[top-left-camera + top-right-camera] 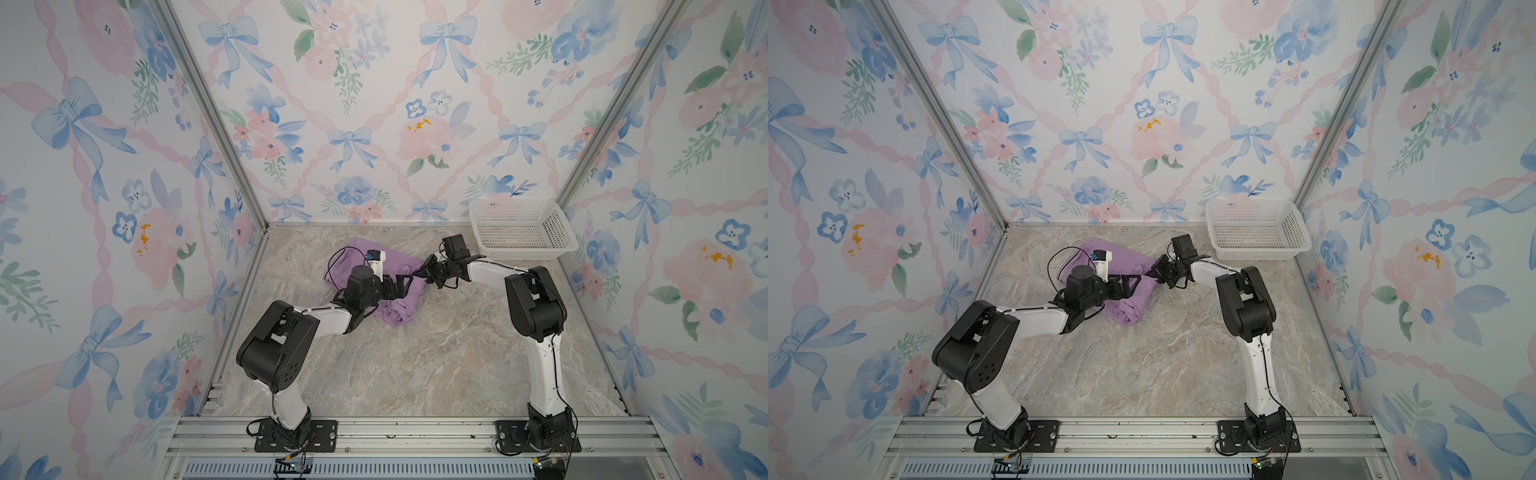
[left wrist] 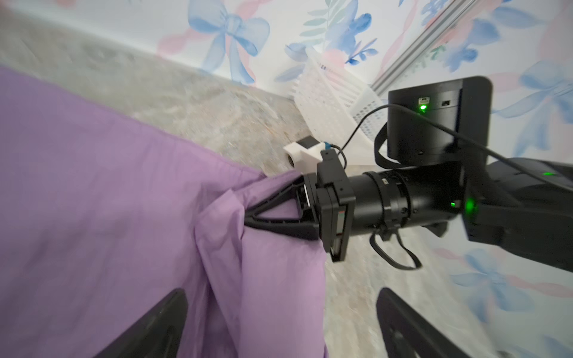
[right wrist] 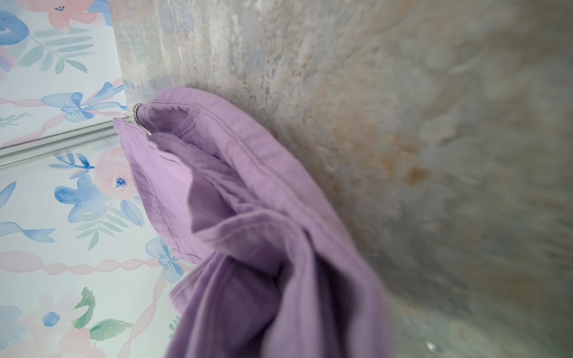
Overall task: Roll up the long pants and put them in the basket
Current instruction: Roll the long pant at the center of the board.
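Observation:
The long pants (image 1: 392, 313) (image 1: 1129, 259) lie bunched as lilac fabric on the marble tabletop, back left of centre. My left gripper (image 1: 405, 286) (image 1: 1133, 283) hovers over their right part. In the left wrist view its black fingers (image 2: 161, 325) stand wide apart, open, with cloth (image 2: 93, 201) beneath and nothing gripped. My right gripper (image 1: 419, 273) (image 1: 1151, 273) (image 2: 251, 218) is shut on the pants' right edge, which is pulled up into a peak. The right wrist view shows gathered folds and a stitched hem (image 3: 248, 192); the fabric hides its jaws.
A white perforated basket (image 1: 557, 226) (image 1: 1293, 226) (image 2: 325, 93) stands at the back right corner, just behind the right arm. Floral walls enclose the marble table (image 1: 436, 365) on three sides. A metal rail runs along the front edge.

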Controlling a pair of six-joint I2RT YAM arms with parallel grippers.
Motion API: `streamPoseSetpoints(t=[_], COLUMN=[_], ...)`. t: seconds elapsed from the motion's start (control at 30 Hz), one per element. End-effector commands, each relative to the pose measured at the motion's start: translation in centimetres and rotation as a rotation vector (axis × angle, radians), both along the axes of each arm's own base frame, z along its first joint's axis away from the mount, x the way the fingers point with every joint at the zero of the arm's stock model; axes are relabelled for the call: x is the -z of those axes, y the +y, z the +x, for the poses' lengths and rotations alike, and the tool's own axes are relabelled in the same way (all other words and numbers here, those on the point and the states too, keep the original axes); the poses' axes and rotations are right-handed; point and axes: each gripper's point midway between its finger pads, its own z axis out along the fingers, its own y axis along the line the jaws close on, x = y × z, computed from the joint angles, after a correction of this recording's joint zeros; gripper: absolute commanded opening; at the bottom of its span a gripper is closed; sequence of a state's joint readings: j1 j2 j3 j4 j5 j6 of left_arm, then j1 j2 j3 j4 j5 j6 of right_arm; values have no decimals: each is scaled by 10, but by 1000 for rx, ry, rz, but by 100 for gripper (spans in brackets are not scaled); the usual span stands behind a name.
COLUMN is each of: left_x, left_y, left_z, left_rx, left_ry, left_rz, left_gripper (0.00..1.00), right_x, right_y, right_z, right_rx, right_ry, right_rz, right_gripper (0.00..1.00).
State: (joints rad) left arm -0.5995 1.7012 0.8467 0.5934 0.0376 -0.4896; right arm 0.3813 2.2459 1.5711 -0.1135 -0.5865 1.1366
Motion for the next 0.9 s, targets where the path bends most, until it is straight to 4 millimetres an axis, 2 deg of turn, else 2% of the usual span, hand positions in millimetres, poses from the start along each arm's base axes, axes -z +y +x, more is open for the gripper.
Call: streamPoseSetpoints(t=[0.0, 0.13, 0.2, 0.37, 0.57, 0.7, 0.87], left_x=[11, -21, -23, 6, 37, 54, 76], left_y=[47, 33, 22, 1, -18, -17, -1], left_z=[-15, -38, -43, -46, -44, -43, -33], left_rx=[-305, -406, -389, -337, -248, -231, -240], left_ry=[-161, -298, -323, -322, -280, -253, -205], left_rz=[661, 858, 918, 1074, 1108, 1166, 1245], left_gripper=[98, 98, 98, 98, 98, 98, 98], right_x=[7, 12, 14, 17, 16, 18, 23], right_y=[14, 18, 19, 21, 20, 19, 18], right_z=[-1, 0, 1, 1, 2, 4, 2], right_rx=[-11, -12, -13, -12, -10, -6, 0], right_ry=[19, 26, 29, 31, 29, 30, 36], right_rz=[15, 22, 25, 42, 53, 63, 74], right_gripper=[0, 0, 0, 0, 0, 0, 0])
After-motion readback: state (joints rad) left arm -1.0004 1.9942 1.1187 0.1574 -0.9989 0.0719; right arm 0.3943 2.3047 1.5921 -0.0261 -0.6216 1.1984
